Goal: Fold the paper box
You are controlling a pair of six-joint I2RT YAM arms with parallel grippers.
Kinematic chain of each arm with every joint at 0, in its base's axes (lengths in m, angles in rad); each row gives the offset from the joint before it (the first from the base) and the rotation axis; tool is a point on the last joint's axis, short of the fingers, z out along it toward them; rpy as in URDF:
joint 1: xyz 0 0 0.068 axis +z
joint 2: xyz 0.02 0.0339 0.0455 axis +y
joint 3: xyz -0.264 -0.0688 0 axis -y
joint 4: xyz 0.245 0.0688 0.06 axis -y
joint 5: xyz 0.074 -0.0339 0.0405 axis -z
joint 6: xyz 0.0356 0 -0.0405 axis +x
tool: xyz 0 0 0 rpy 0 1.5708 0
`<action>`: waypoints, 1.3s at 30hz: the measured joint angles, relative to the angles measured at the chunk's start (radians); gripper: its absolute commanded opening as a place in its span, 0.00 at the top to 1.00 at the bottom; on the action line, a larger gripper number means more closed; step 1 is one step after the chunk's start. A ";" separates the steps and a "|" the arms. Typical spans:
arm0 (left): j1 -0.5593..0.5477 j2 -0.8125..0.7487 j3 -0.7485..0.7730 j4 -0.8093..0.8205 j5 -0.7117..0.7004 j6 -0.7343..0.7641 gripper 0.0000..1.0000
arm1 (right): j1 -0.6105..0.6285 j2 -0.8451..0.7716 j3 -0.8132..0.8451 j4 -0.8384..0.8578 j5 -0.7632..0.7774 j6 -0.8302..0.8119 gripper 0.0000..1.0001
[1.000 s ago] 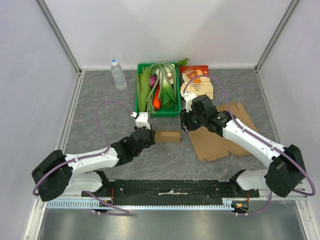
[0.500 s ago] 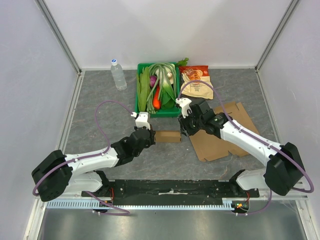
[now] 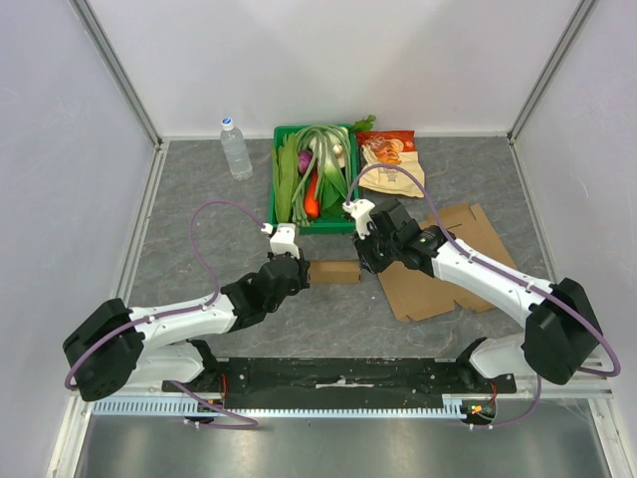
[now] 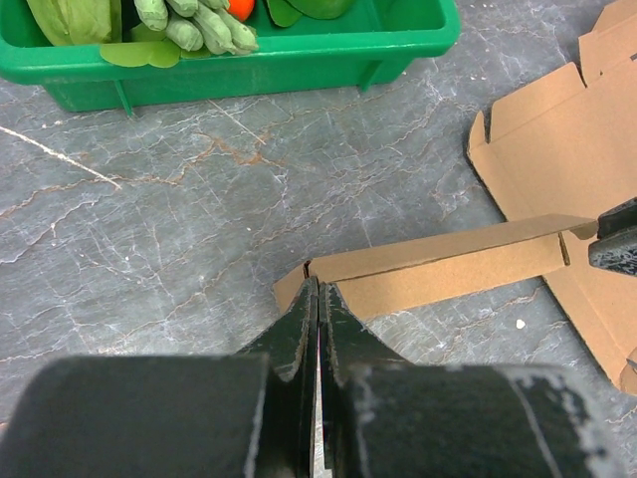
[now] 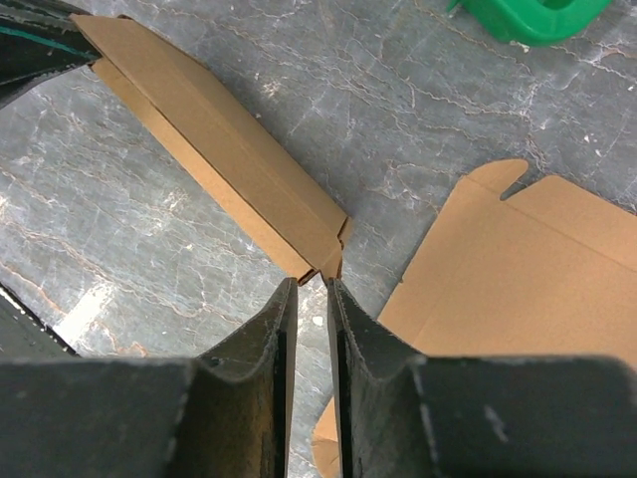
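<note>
The paper box point(image 3: 448, 264) is a flat brown cardboard sheet on the grey table, with a separate, narrow folded piece to its left. My left gripper point(image 3: 302, 271) is shut on the left end of that piece point(image 4: 448, 267), its tips point(image 4: 318, 289) pinching the card. My right gripper point(image 3: 364, 261) sits at the piece's right end. In the right wrist view its jaws point(image 5: 311, 284) stand a narrow gap apart with nothing between them. The piece's corner point(image 5: 333, 261) lies just beyond the tips, and the flat sheet point(image 5: 518, 259) lies to the right.
A green crate point(image 3: 279, 214) of vegetables stands behind the box, its front wall point(image 4: 249, 70) close ahead of the left gripper. Snack bags point(image 3: 390, 164) lie to its right, and a water bottle point(image 3: 235, 149) stands to its left. White walls enclose the table.
My right gripper has shifted slightly at the right end of the folded piece, and its jaws have narrowed. The left gripper and the piece have stayed put.
</note>
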 measured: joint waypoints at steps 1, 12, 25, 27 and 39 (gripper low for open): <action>-0.001 0.000 0.000 0.000 0.000 0.000 0.98 | 0.002 0.002 0.000 0.000 0.008 0.000 0.80; -0.002 0.000 0.000 0.000 0.000 0.000 0.98 | 0.011 0.024 0.001 0.000 0.068 -0.003 0.92; -0.002 0.000 0.000 -0.009 -0.007 0.000 0.98 | 0.022 0.031 0.029 -0.014 0.058 0.106 1.00; -0.002 0.000 0.000 -0.010 -0.009 0.000 0.98 | 0.021 0.033 0.030 -0.018 0.053 0.151 1.00; -0.002 -0.002 0.000 -0.017 -0.024 0.000 0.98 | 0.015 0.043 0.031 -0.035 0.037 0.439 1.00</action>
